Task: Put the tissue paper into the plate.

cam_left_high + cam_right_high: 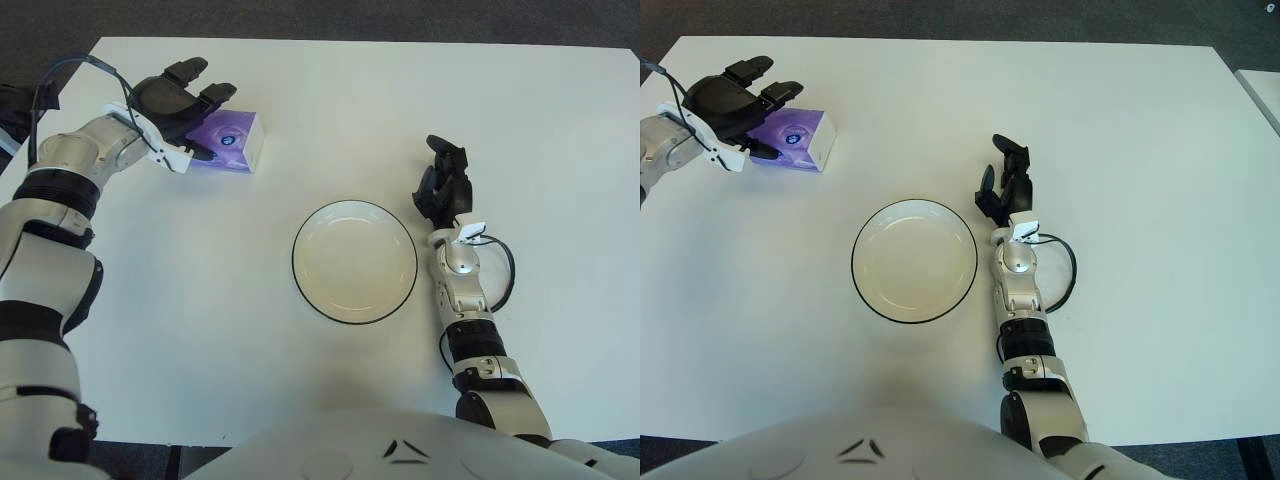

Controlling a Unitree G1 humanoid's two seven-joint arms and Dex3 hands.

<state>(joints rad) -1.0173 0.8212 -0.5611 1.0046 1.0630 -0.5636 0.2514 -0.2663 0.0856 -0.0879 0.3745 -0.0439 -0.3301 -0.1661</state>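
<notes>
You are hovering your left hand (175, 105) with fingers spread wide over the tissue paper (232, 145), readying a grasp; it is sitting at ten o'clock from the plate (354, 261). Your right hand (444, 186) is idling at the plate's two o'clock, fingers relaxed.

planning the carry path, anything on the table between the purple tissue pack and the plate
Nothing: both eye views show bare white table between the purple tissue pack and the round black-rimmed white plate.

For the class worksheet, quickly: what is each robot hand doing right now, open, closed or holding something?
Left hand: open, fingers spread over the tissue pack, not gripping it.
Right hand: holds nothing, beside the plate on its right; open or closed cannot be told.
</notes>
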